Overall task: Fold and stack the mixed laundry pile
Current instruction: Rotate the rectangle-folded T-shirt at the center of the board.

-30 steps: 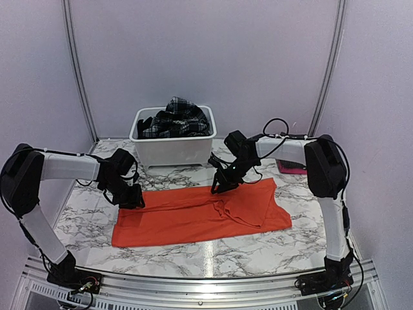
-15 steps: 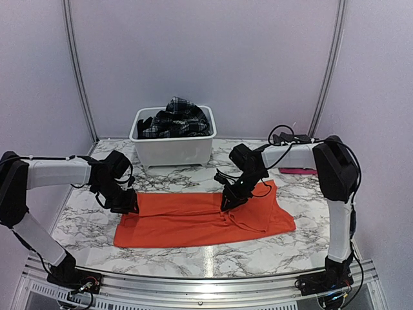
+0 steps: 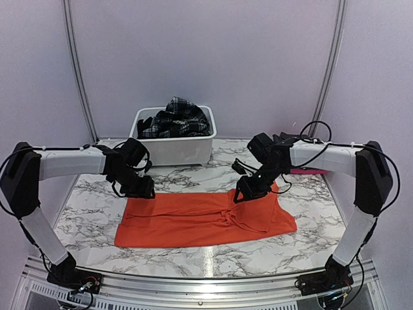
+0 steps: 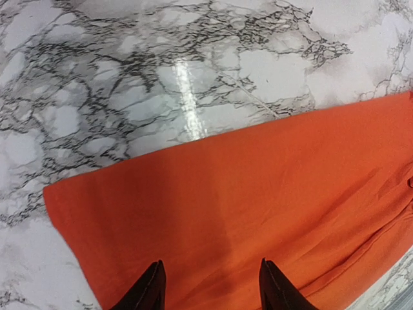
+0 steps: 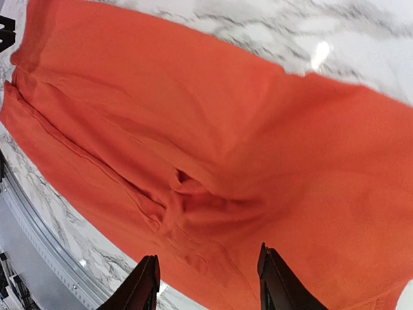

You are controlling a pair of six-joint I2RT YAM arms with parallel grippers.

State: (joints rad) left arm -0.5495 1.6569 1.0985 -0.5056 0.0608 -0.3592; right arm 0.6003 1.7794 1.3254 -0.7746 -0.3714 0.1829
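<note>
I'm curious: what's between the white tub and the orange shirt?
Just bare marble table, seen from the top camera; the tub and shirt lie apart.

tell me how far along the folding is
Done: the orange T-shirt looks folded once on the marble table. In hand: nothing; left gripper and right gripper hover open over it. Left: more folds, plus the plaid pleated skirt in the white plastic tub.
</note>
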